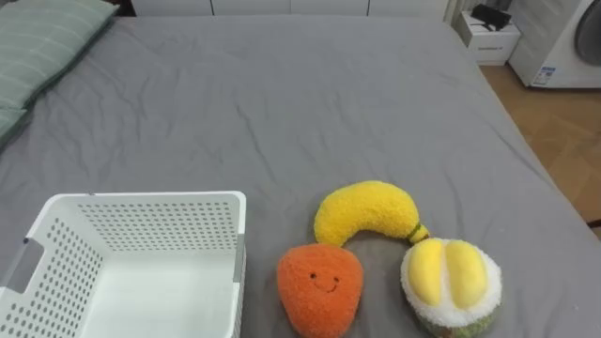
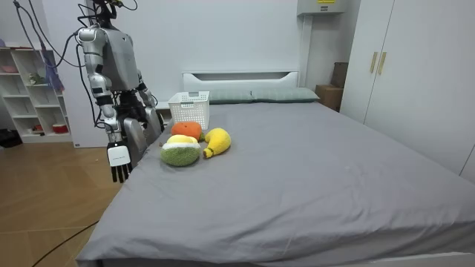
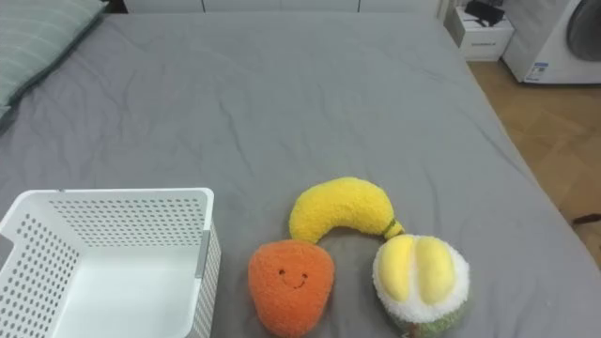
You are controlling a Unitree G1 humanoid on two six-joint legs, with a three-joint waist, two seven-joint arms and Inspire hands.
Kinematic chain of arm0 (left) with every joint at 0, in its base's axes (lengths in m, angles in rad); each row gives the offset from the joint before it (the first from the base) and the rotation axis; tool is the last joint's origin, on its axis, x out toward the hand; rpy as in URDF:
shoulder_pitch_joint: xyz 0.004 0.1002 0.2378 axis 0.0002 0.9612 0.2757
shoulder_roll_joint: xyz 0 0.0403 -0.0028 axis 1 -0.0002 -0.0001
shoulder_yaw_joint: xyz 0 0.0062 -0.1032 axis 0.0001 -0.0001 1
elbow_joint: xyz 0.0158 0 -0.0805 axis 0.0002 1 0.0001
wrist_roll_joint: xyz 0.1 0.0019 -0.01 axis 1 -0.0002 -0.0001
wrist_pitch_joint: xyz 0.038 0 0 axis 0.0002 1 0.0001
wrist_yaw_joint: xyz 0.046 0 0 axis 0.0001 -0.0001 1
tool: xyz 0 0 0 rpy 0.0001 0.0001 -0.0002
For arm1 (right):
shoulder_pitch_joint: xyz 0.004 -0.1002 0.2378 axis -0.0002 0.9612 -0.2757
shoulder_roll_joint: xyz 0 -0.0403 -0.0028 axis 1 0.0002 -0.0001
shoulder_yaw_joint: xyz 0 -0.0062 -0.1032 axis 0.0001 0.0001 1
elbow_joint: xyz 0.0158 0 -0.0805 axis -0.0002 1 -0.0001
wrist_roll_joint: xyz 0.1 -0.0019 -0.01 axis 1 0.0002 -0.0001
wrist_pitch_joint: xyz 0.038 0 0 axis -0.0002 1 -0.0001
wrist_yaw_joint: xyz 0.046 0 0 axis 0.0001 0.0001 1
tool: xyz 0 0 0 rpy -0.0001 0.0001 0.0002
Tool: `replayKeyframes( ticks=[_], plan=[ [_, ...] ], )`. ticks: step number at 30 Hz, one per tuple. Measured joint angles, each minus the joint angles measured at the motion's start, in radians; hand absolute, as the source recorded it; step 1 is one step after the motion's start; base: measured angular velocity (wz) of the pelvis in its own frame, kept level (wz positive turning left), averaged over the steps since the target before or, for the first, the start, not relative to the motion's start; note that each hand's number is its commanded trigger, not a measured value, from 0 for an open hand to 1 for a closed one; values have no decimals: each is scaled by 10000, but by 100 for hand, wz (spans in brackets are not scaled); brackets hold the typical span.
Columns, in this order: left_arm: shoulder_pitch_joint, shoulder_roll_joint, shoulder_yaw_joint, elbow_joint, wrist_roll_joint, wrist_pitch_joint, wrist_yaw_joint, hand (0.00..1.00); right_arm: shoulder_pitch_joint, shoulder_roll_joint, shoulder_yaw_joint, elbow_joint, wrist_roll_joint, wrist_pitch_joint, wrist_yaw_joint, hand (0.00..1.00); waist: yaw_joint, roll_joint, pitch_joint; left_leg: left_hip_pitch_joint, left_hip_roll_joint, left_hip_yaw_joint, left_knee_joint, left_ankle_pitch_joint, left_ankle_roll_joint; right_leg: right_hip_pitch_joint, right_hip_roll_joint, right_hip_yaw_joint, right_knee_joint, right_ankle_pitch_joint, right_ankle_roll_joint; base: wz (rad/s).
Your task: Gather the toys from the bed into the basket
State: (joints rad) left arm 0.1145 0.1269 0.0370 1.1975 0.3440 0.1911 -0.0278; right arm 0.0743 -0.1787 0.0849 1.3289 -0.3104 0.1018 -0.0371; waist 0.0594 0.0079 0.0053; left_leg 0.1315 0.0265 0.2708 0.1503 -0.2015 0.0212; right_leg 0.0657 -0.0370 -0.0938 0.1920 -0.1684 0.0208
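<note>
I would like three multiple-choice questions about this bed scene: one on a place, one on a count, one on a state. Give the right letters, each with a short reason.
1. Seen from the robot, where does the white basket stand relative to the plush toys?
A. on their left
B. on their right
C. far behind them

2. How many plush toys lie on the grey bed?
A. two
B. three
C. five

3. In what state is the basket?
A. full of toys
B. upside down
C. upright and empty

Answers:
1 A: the basket stands left of the orange toy.
2 B: the orange toy, the yellow banana and the green-and-yellow round toy make three.
3 C: its opening faces up and its white bottom is bare.
</note>
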Motion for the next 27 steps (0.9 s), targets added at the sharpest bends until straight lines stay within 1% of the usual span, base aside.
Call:
replayKeyframes(
  ticks=[3, 7, 10, 13, 16, 20, 22, 24, 25, 26, 27],
  plan=[
    [2, -9, 7, 1, -56, 0, 77, 0, 0, 6, -12, -2, 1, -10, -50, 0, 0, -14, -3, -1, 5, 11, -9, 0, -1, -12, 7, 33, 10, 0, 0, 0],
    [11, -6, 43, -43, -575, 0, 190, 0, -32, 17, -13, -4, 4, -139, -35, 0, 1, -83, -11, -30, 3, 61, -12, 10, -10, -141, 8, 79, 136, -16, -12, -5],
    [45, -3, 230, -85, -589, -2, 223, 0, -15, 60, -14, -3, 1, -164, -35, 0, -9, -139, -29, -28, 6, 74, -11, 11, -11, -145, 12, 85, 139, -16, -12, -1],
    [51, -7, 385, -79, -594, -5, 375, 0, 1, 69, -208, 26, 76, -164, -36, 0, -4, -181, -22, -16, 9, 105, -11, 11, -11, -146, 18, 103, 141, -15, -12, -1],
    [77, -6, 394, -66, -595, -5, 588, 0, 47, 75, -309, 35, 727, -137, -69, 0, 7, -227, -18, -13, 36, 208, -11, 11, -16, -175, 38, 148, 146, -9, -21, -6],
    [88, -4, 400, -18, -794, -4, 624, 0, 273, 73, -419, 99, 1747, -117, -184, 0, -8, -243, -27, 3, 55, 263, -11, 9, -20, -175, 46, 168, 155, -6, -26, -1],
    [91, -4, 393, 12, -948, -3, 643, 0, 306, 89, -579, 186, 2245, -30, -205, 0, -63, -237, -24, 11, 65, 282, -4, 9, -21, -158, 44, 167, 144, 1, -33, 0],
    [144, 0, 418, 36, -1150, -2, 646, 0, 354, 110, -999, 339, 2708, -1, -338, 0, -212, -231, -20, 26, 67, 282, -5, 9, -23, -148, 47, 221, 155, 1, -33, 0],
    [175, 0, 537, 38, -1156, -1, 642, 0, 350, 102, -1360, 336, 3183, -8, -421, 0, -327, -233, -16, 26, 68, 288, -5, 10, -24, -158, 49, 330, 157, 2, -32, 0],
    [177, 8, 799, 43, -1156, 4, 610, 0, 410, 91, -1824, 351, 3727, -27, -480, 0, -411, -253, -17, 27, 75, 291, -4, 9, -25, -157, 65, 360, 151, 3, -31, -3],
    [193, 21, 899, 51, -1159, 5, 584, 0, 430, 70, -2039, 362, 4002, -21, -501, 0, -444, -274, -14, 35, 76, 296, -5, 11, -28, -158, 73, 367, 155, 2, -31, -3]
  ],
)
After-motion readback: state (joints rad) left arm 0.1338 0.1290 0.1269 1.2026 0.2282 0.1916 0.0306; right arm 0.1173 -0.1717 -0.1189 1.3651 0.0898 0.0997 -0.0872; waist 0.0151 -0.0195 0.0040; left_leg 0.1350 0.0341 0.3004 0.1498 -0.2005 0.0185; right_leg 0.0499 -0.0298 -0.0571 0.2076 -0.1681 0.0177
